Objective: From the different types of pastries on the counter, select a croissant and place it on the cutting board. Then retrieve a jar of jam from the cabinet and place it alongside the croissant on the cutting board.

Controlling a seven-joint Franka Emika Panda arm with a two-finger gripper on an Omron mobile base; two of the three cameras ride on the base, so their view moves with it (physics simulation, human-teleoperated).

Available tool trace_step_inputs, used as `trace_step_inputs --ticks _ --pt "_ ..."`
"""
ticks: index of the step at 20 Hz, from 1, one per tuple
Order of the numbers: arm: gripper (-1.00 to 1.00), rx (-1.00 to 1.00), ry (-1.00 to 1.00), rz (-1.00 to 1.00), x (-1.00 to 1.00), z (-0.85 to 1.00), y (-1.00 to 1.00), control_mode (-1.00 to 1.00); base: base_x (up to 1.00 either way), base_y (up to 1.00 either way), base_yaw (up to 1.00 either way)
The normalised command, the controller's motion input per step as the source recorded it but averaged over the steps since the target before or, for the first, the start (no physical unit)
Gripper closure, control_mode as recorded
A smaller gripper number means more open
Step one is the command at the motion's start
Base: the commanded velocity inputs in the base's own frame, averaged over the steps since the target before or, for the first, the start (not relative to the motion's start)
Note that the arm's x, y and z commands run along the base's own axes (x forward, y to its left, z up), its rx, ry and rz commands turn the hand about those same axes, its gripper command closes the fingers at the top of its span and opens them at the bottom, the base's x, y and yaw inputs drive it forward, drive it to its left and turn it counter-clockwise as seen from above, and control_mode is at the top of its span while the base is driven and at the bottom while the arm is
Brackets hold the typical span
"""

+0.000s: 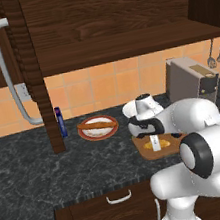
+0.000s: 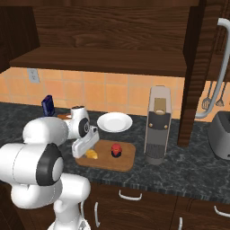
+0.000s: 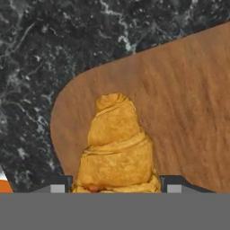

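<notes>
- Hand view: the croissant (image 3: 117, 148) is a ridged, golden-yellow lump of layered folds, narrowing to a blunt tip, and it lies on the cutting board (image 3: 188, 112).
- The board is flat, light-brown wood with fine grain and a rounded corner, set on the counter (image 3: 40, 49) of dark stone veined with pale marbling.
- The gripper (image 3: 115, 186) has one dark fingertip on each side of the croissant's wide end, so the jaws straddle the pastry while it rests on the board.
- Left base view: the white hand reaches down over the board (image 1: 145, 151), and the croissant (image 1: 151, 145) shows as a small yellow patch beside the fingers.
- This view also gives the round red-rimmed plate (image 1: 87, 134) with a long orange-brown stick pastry (image 1: 97, 125) across it, a slim blue bottle (image 1: 60, 121) near the cabinet post, and the curved pale-grey handle (image 1: 7, 73) of the dark wooden cabinet (image 1: 108, 26).
- Right base view: the jar of jam (image 2: 116, 150), squat and dark with a red top, stands upright on the board (image 2: 126, 159), near the croissant (image 2: 92, 154) but apart from it.
- Here too are a plain white plate (image 2: 115, 121) behind the board and a tall grey coffee machine (image 2: 158, 130) just right of it.
</notes>
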Motion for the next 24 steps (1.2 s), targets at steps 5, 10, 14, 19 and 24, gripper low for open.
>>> trace_step_inputs --ticks 5,10,14,19,24 --pt "1.00 0.00 0.00 0.09 0.32 0.00 0.00 -1.00 0.00 0.00 0.00" --pt "1.00 0.00 0.00 0.00 0.20 -0.04 0.00 -1.00 0.00 0.00 0.00" --pt "1.00 0.00 0.00 0.02 0.35 -0.08 0.00 -1.00 0.00 0.00 0.00" --pt "-1.00 0.00 0.00 0.01 0.04 -0.01 0.00 -1.00 0.00 0.00 0.00" --pt "-1.00 0.00 0.00 0.00 0.00 0.00 0.00 -1.00 0.00 0.00 0.00"
